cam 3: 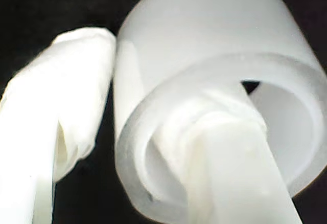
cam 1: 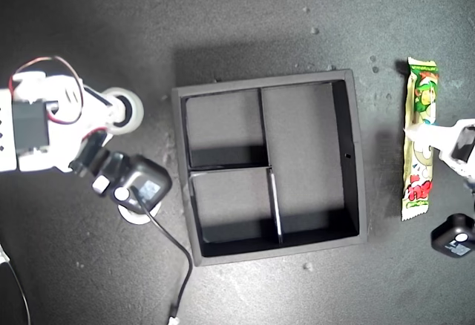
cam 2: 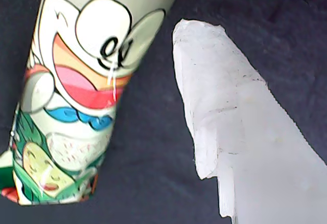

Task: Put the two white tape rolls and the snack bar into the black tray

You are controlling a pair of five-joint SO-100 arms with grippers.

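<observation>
step: both arms are at the pickup stage, nothing in the black tray (cam 1: 355, 162) yet

second end effector (cam 1: 117, 110): one finger down the hole of a tape roll (cam 3: 214, 29), the other against its outer wall. Looks to me like it's pinched shut on that wall.

tape roll: sitting on the counter (cam 1: 260, 21) just off the tray's wall on the exterior view's left

tip for the roll: I'd squeeze firm before lifting, since a ring held by one wall likes to swing. Go straight up, clear the tray wall, then over a small square compartment.

other tape roll (cam 1: 136, 216): half hidden under that arm's camera, nearer the exterior view's bottom. Watch the cable near it.

first end effector (cam 1: 419, 133): over the middle of the snack bar (cam 2: 87, 81). Only one finger shows in the wrist view, with bare counter between it and the wrapper, so honestly can't tell how the jaws stand. It isn't clamped on the bar.

snack bar: lying lengthwise, well apart from the tray, on the exterior view's right

tip for the bar: grab across the narrow width near the middle so the ends don't droop. The long compartment (cam 1: 304, 154) looks like its slot.
</observation>
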